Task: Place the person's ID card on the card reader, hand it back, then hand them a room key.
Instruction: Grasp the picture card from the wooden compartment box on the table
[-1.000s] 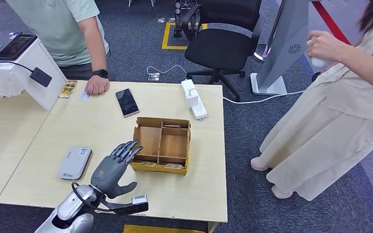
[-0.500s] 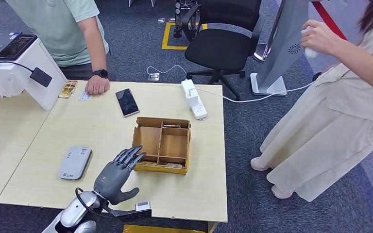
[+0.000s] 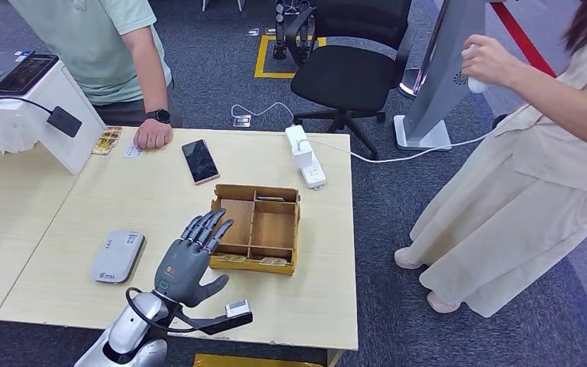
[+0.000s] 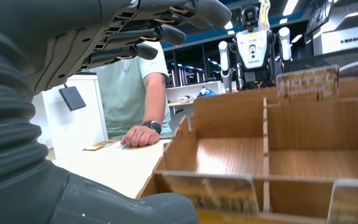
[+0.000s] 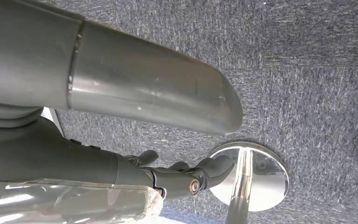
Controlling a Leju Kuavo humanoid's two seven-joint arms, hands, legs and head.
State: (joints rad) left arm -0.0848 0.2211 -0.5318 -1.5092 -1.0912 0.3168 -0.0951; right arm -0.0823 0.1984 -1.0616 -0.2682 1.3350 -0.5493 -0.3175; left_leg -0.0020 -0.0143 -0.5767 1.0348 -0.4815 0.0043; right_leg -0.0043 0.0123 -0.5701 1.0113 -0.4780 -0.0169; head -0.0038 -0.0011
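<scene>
I had the left hand (image 3: pixel 189 264) hovering just beside the wooden box (image 3: pixel 257 227), fingers spread wide, holding nothing. Room key cards (image 4: pixel 210 192) stood upright in the box's front slots — thin, stiff, slick, I judged, best pinched by the top edge. The ID card (image 3: pixel 132 151) lay on the tabletop (image 3: pixel 153 199) beyond the box, by the person's hand (image 3: pixel 153 134). My right hand (image 5: pixel 186 175) hung over carpet; it was open and empty.

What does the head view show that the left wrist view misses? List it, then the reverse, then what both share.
Head view alone: the phone, the grey card reader, the power strip and a person in a beige dress. Left wrist view alone: a white robot behind the wooden box, and its upright cards. Both: the left hand, the box, and the person's hand wearing a watch.
</scene>
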